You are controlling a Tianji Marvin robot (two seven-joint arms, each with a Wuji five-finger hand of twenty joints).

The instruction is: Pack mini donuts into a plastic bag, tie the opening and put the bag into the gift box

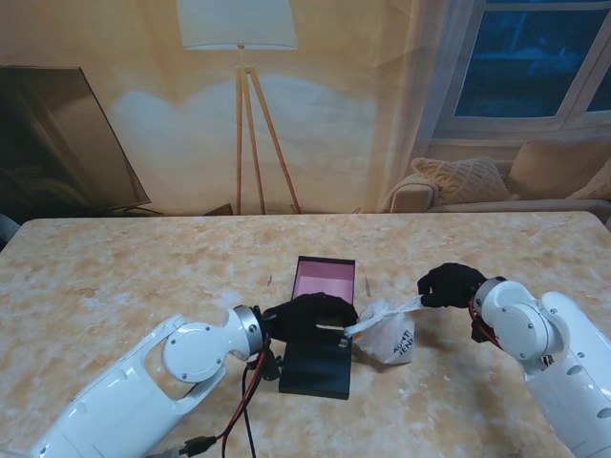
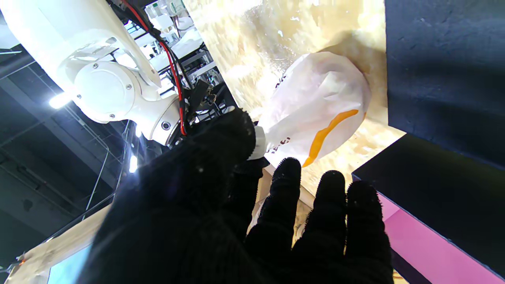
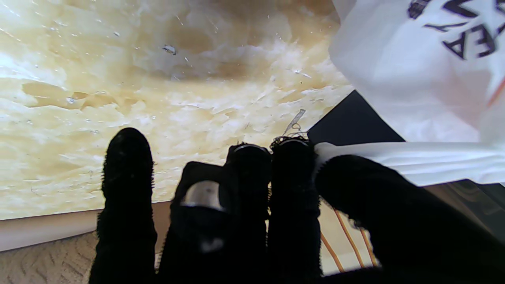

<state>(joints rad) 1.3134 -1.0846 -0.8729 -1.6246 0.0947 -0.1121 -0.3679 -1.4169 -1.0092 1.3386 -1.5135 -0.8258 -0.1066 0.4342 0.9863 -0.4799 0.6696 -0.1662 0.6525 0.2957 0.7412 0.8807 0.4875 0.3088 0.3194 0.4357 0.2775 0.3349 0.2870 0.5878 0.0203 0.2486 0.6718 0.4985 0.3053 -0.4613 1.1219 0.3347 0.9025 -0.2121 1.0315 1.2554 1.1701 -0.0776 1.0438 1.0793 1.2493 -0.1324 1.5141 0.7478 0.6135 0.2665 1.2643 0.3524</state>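
A marbled beige table (image 1: 143,277) stands before a backdrop showing a floor lamp (image 1: 243,105) and a sofa. Near the middle of the table, toward its near edge, lies the open gift box (image 1: 323,286), pink inside, with its black lid (image 1: 318,367) on the near side. Just right of the lid rests the white plastic bag (image 1: 387,334), bulging, with dark lettering and an orange mark. The left hand (image 1: 307,317), over the box, has its fingers (image 2: 221,150) still part open around one twisted strip of the bag's mouth. The right hand (image 1: 451,284) has its fingers (image 3: 355,177) clamped on the opposite strip, stretched taut.
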